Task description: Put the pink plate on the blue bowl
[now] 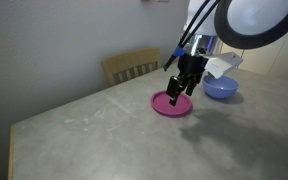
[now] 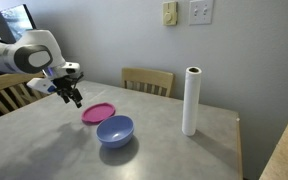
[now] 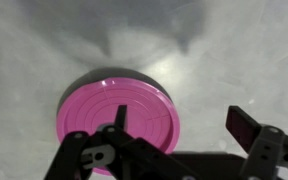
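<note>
Gripper, spread, abv pink plate edge

Dim, soft indoor light is seen throughout, and fine detail is lost. In the wrist view, pale glare is thrown on the table just beyond the hand, which is rendered dark and blurred.

Pink plate, centre of wrist view: looks like plastic, smooth, semi-gloss, faint concentric rings on its face. Blue bowl, lower centre in an exterior view: smooth plastic, plain sides, slight sheen. Table: mottled grey, stone-like or laminate, mostly matt, one bright glare patch above the plate. Chair, mid-frame: light wood, slatted back. Roll, right of centre: white paper, matt. Gripper, bottom of wrist view: black, matt.
</note>
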Controlling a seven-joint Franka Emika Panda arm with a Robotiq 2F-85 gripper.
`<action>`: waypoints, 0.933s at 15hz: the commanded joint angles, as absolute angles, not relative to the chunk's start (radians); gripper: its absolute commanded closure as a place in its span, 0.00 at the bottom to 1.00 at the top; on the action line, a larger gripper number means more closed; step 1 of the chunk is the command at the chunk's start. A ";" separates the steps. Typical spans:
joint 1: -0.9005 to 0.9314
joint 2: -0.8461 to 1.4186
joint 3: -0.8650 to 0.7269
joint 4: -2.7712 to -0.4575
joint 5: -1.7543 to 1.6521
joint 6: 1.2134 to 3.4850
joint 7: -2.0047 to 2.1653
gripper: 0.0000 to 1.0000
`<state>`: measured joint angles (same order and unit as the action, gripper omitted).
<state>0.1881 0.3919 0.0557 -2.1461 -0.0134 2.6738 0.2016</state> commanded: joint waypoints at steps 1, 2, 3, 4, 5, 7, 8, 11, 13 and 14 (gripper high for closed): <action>0.187 0.397 0.057 -2.143 -0.014 2.674 0.203 0.00; 0.187 0.396 0.057 -2.144 -0.014 2.674 0.203 0.00; 0.186 0.392 0.057 -2.146 -0.014 2.674 0.203 0.00; 0.186 0.390 0.057 -2.146 -0.014 2.673 0.203 0.00; 0.181 0.397 0.063 -2.148 0.000 2.681 0.201 0.00; 0.154 0.444 0.089 -2.106 0.045 2.682 0.165 0.00; 0.148 0.463 0.092 -2.084 0.058 2.675 0.158 0.00; 0.140 0.515 0.096 -2.004 0.077 2.641 0.129 0.00; 0.144 0.547 0.083 -1.942 0.060 2.610 0.127 0.00; 0.147 0.563 0.077 -1.910 0.053 2.597 0.128 0.00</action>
<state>0.1614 0.5053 0.0759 -2.0158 0.0583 2.6589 0.1575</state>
